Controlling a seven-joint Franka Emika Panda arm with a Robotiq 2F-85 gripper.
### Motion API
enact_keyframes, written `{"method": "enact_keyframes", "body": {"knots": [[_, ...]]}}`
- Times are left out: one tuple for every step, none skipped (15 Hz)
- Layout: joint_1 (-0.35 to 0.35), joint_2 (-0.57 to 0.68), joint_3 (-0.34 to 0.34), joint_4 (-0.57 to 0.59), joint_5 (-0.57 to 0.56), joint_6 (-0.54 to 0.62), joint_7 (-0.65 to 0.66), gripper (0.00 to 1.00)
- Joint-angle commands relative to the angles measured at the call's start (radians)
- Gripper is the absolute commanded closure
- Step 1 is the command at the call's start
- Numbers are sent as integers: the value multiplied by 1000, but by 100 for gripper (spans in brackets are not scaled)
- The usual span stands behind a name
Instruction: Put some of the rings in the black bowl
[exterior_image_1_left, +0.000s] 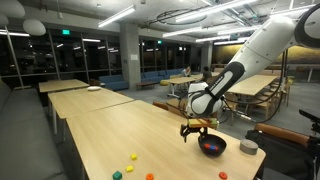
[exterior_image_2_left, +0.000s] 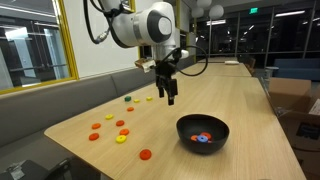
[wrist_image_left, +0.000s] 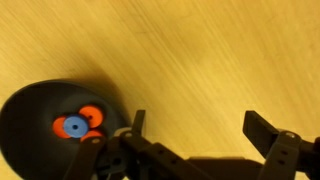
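Note:
The black bowl (exterior_image_2_left: 203, 133) sits on the wooden table and holds orange and blue rings (exterior_image_2_left: 201, 138); it also shows in an exterior view (exterior_image_1_left: 211, 146) and at the left of the wrist view (wrist_image_left: 55, 128), with rings (wrist_image_left: 76, 124) inside. More rings (exterior_image_2_left: 120, 131) in orange, red, yellow and green lie loose on the table, also seen as rings (exterior_image_1_left: 131, 164). My gripper (exterior_image_2_left: 168, 96) hangs open above the table, beside the bowl and a little past its rim. Nothing is between its fingers in the wrist view (wrist_image_left: 195, 125).
A pale grey cup (exterior_image_1_left: 248, 148) stands next to the bowl near the table's edge. Another long table (exterior_image_1_left: 80, 100) with a white plate (exterior_image_1_left: 93, 88) stands behind. Chairs and tables fill the room beyond.

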Motion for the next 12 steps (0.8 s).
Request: {"method": "enact_keyframes", "body": {"knots": [[44, 77, 48, 126, 48, -101, -142, 0], [54, 103, 61, 163, 54, -126, -181, 0], [70, 130, 63, 198, 42, -151, -197, 0], [84, 160, 64, 237, 28, -173, -203, 0], [99, 194, 62, 278, 18, -188, -204, 0], [113, 224, 59, 315, 11, -202, -202, 0], [126, 261, 57, 354, 8, -205, -203, 0], [138, 299, 56, 395, 6, -209, -205, 0], [148, 328, 55, 427, 5, -214, -209, 0], [156, 358, 56, 461, 7, -222, -216, 0], [160, 385, 61, 488, 15, -221, -230, 0], [169, 409, 59, 512, 13, -220, -232, 0]]}}
